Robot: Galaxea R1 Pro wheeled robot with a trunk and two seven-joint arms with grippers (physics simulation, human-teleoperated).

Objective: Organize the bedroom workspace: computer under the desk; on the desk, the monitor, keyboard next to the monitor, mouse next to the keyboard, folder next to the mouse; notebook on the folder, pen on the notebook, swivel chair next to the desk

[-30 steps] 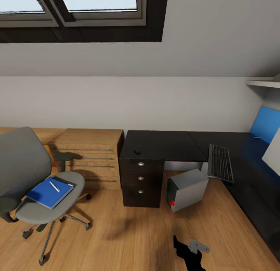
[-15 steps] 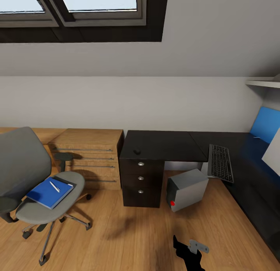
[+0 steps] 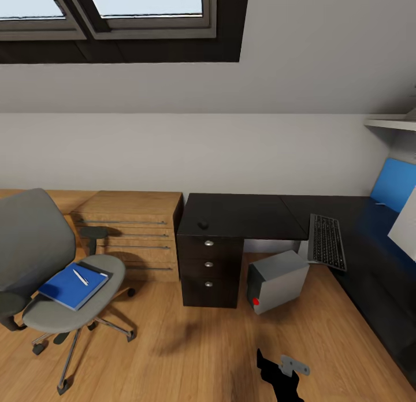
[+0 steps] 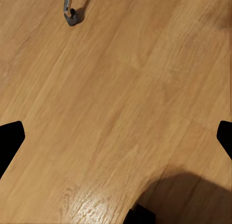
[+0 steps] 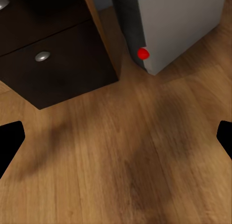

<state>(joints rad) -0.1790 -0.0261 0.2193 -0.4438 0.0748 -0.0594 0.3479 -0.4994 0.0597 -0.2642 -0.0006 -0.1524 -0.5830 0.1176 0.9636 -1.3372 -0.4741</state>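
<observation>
The grey swivel chair (image 3: 40, 257) stands on the floor at the left. On its seat lies the blue folder (image 3: 69, 287), and the white pen (image 3: 81, 277) rests on top of it. A dark grey notebook (image 3: 97, 269) peeks out at the folder's far corner. The black desk (image 3: 242, 216) holds the mouse (image 3: 203, 224) above its drawers and the keyboard (image 3: 327, 241) at the inner corner. The silver computer (image 3: 278, 279) sits on the floor, partly under the desk, and its red button (image 5: 142, 53) shows close by. My left gripper (image 4: 116, 137) and right gripper (image 5: 116, 139) hang open over the floor, holding nothing.
A light wooden drawer chest (image 3: 133, 231) stands between chair and desk. A chair caster (image 4: 71, 15) is near my left gripper. A pale flat panel (image 3: 405, 220) stands on the desk's right wing below a blue wall panel (image 3: 394, 182). Part of my arm (image 3: 282, 370) shows low down.
</observation>
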